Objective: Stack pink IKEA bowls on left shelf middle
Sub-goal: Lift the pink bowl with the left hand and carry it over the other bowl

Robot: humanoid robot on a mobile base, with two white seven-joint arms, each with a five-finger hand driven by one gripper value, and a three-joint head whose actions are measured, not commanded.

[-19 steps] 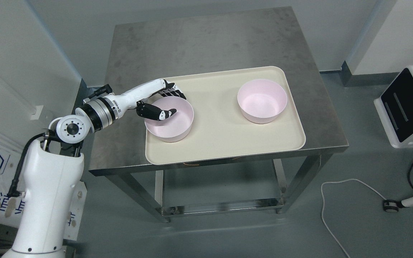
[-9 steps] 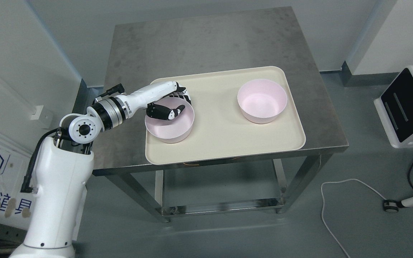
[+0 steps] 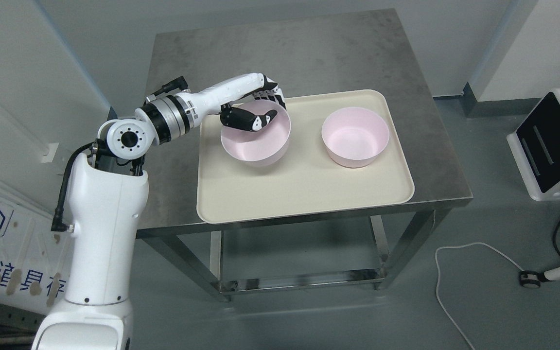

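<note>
White plastic casing of my left arm rises from the lower left, nearest of all, and bends at the elbow joint toward the cream rectangular plastic tray. That tray lies on the brushed steel table, toward its front right part. Over the tray's back left area, my left hand grips the round pale pink bowl by its far-right rim: my black thumb lies inside the bowl, my other fingers wrap the outside wall. The bowl appears raised off the tray and sits slightly tilted in my grasp. To the right of it, apart and not touching, a second round pale pink bowl stands upright on the tray's right half. Off the tray's right side, beyond the table, a white device with a black panel stands on the floor.
</note>
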